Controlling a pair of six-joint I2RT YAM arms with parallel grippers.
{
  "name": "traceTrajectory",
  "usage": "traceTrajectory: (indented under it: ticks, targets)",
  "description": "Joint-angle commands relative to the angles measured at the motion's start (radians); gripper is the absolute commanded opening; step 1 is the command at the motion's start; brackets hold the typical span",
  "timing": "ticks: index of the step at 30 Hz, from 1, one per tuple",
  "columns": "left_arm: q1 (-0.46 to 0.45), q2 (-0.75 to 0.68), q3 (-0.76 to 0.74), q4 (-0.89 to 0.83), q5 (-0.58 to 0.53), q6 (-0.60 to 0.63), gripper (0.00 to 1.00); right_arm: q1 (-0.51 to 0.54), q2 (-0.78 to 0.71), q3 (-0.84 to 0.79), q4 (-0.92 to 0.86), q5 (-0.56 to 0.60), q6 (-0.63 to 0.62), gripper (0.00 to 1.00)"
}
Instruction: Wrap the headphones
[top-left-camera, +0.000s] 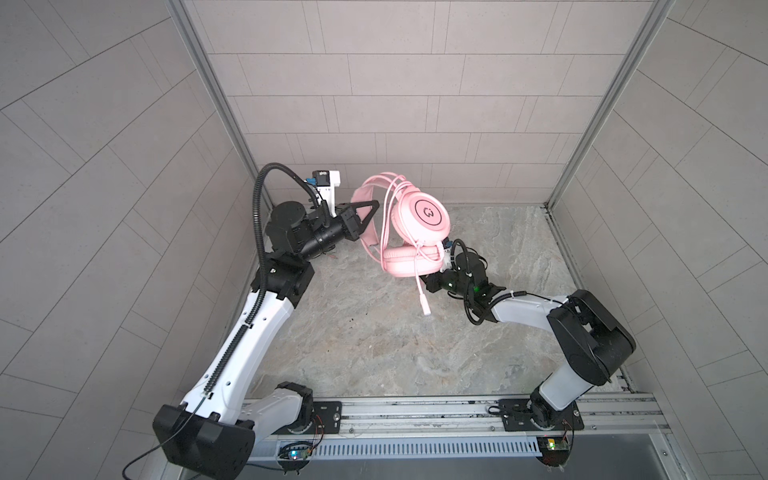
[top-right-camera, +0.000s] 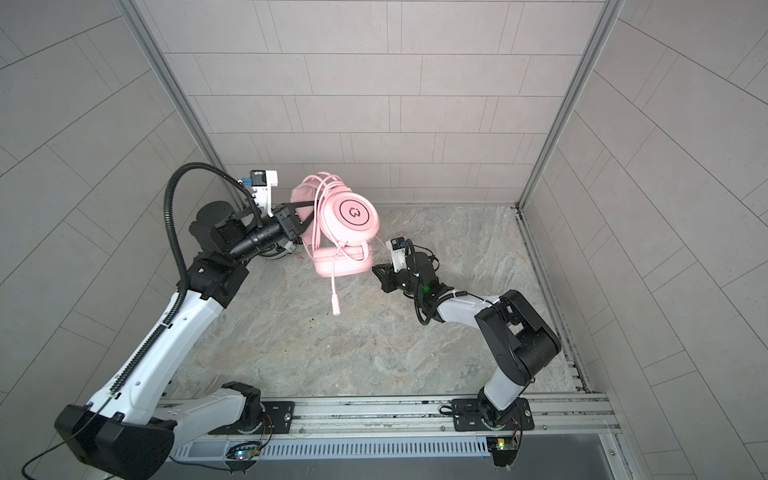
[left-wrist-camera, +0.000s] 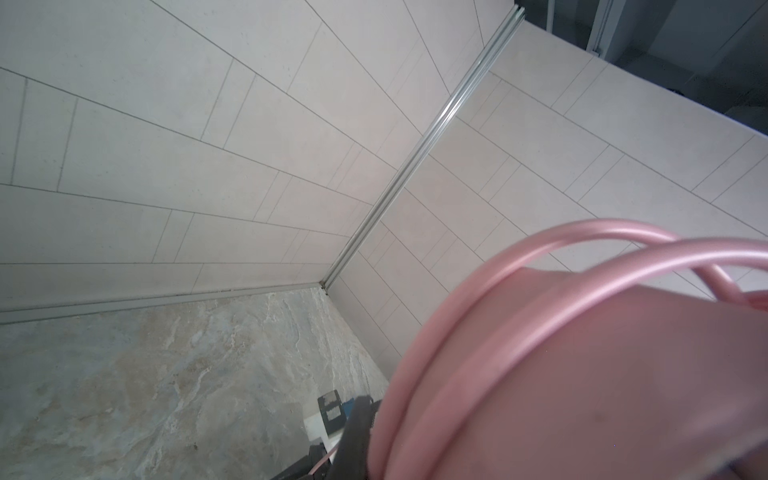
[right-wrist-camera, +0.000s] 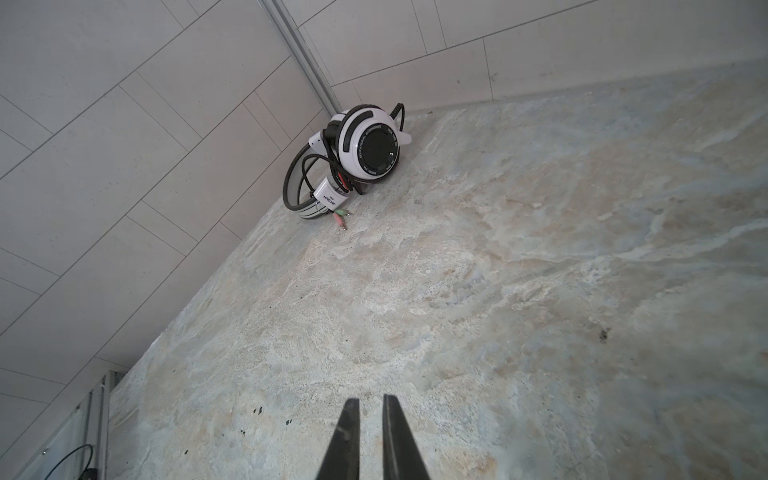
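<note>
Pink over-ear headset (top-left-camera: 419, 226) held aloft, cable looped around it

Headband is grasped by left end effector (top-left-camera: 368, 216); right end effector (right-wrist-camera: 368, 409), nearly closed, is empty; microphone boom points down at six o'clock.

Bare stone floor (top-left-camera: 374, 353) open in front, pink headset (top-left-camera: 415, 224) blocking centre, white-and-black headset (right-wrist-camera: 365, 149) filling corner

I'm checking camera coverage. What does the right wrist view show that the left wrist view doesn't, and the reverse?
Only the right wrist view shows the white-and-black headset lying by the wall corner, and the right gripper with a narrow gap between its fingertips, holding nothing. Only the left wrist view shows the pink headset up close, pink cable looped over it. Both show the stone tabletop and tiled walls.
</note>
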Motion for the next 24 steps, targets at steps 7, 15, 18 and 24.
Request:
traceTrajectory:
  ticks: [7, 15, 18, 24]
  targets:
    - [0.039, -0.011, 0.095, -0.074, -0.353, -0.093, 0.00, 0.007, -0.122, -0.077, -0.056, 0.009, -0.023, 0.00]
    - [0.073, 0.004, 0.096, -0.199, -0.710, -0.165, 0.00, 0.152, -0.318, -0.105, -0.378, 0.191, -0.183, 0.00]
    - [0.072, 0.011, 0.122, -0.288, -0.835, -0.120, 0.00, 0.264, -0.381, -0.048, -0.591, 0.316, -0.287, 0.00]
    - [0.075, 0.029, 0.061, -0.310, -1.060, -0.099, 0.00, 0.465, -0.437, 0.080, -0.875, 0.446, -0.413, 0.00]
